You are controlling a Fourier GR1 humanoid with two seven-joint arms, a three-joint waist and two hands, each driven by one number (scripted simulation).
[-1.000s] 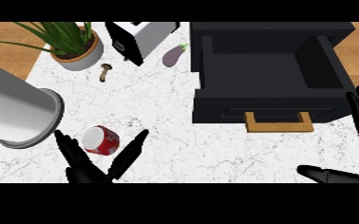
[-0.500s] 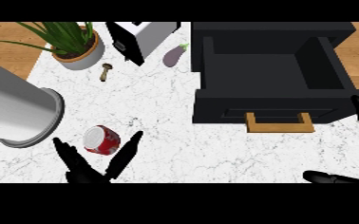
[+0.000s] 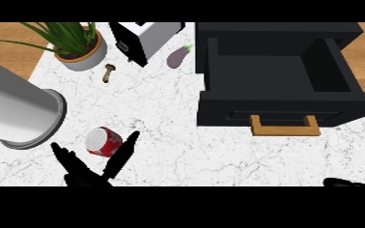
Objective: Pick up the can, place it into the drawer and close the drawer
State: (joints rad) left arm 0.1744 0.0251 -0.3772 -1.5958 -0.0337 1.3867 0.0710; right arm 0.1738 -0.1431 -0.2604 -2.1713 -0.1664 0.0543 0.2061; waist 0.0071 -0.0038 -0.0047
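Fingers (image 3: 121, 154) seemingly flank shiny cylindrical red can (image 3: 104, 141).

Over the last 1 second the black left hand (image 3: 85, 176) shifted slightly to the left. Its long outstretched finger (image 3: 122, 152) ended just beside the red can with a white top (image 3: 103, 141), which lay between the spread fingers. The black right hand (image 3: 345, 183) sank towards the lower right corner until only a thin sliver showed. The dark part of it earlier seen at the right edge had left the view.
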